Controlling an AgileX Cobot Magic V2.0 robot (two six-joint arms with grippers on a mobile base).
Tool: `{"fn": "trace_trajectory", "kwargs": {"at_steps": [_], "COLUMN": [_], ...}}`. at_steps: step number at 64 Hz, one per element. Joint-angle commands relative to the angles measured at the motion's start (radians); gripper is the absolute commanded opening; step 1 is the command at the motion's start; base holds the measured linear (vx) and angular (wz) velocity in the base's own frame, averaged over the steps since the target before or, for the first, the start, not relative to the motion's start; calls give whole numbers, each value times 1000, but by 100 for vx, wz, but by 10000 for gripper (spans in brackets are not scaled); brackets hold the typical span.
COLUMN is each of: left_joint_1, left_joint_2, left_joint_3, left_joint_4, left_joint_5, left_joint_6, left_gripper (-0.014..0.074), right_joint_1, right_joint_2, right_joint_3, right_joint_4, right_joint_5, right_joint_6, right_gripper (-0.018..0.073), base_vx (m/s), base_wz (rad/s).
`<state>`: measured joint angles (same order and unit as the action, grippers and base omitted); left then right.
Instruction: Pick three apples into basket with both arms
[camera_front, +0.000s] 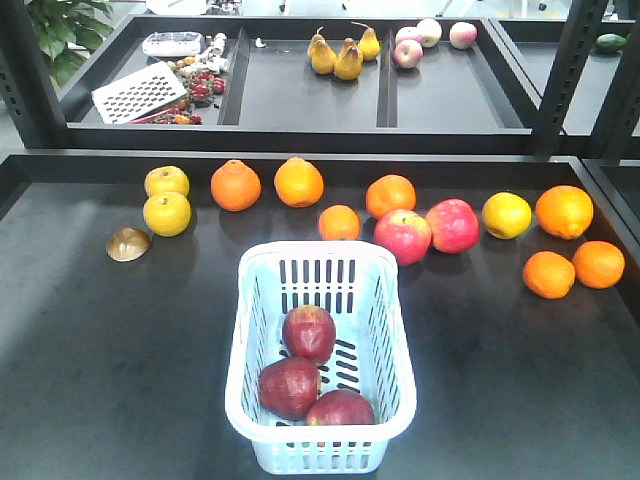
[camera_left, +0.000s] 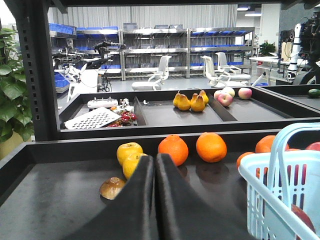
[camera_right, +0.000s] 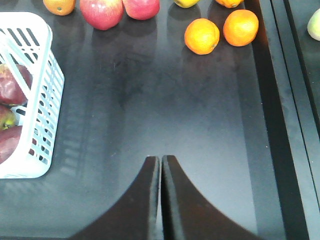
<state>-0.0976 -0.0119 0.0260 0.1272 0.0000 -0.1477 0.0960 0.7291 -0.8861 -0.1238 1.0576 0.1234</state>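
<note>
Closest to the front view sits the basket (camera_front: 395, 330), near centre on the dark surface (camera_front: 110, 380), with all three apples inside it: one toward the far end (camera_front: 309, 333), one at near left (camera_front: 289, 387), one at near right (camera_front: 340, 409). By the look of it, the picking is done.

Neither arm appears in the front view. Each wrist view shows its own tool: the left tool (camera_left: 154, 165) has its jaws pressed together on nothing, looking across the surface at the oranges (camera_left: 173, 149) and yellow fruit (camera_left: 129, 151), with the basket just to its right. The right tool (camera_right: 160, 167) is likewise closed and empty, over bare surface to the right of the basket.

Risk now lies mainly in any further arm motion: a sweep from the left side could catch the raised handle (camera_left: 292, 137) or rim and drag or tip the basket. A needless extra grab could pull in the pink-red apples (camera_front: 402, 236) beyond the basket's far end instead.
</note>
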Motion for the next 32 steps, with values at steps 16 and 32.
{"fn": "trace_trajectory", "kwargs": {"at_steps": [16, 32], "left_joint_1": [2, 2], "left_joint_2": [-17, -17], "left_joint_3": [5, 5], "left_joint_4": [-9, -9], "left_joint_5": [-68, -68], "left_joint_6": [-11, -11], "left_gripper": [-6, -6], "right_joint_1": [-6, -6], "right_joint_2": [-1, -1], "right_joint_3": [-27, -27], "right_joint_4": [-13, -13], "right_joint_5": [-51, -51], "right_joint_6": [-5, -5], "right_gripper": [-9, -9], "base_vx": [0, 0], "base_wz": [0, 0]}}
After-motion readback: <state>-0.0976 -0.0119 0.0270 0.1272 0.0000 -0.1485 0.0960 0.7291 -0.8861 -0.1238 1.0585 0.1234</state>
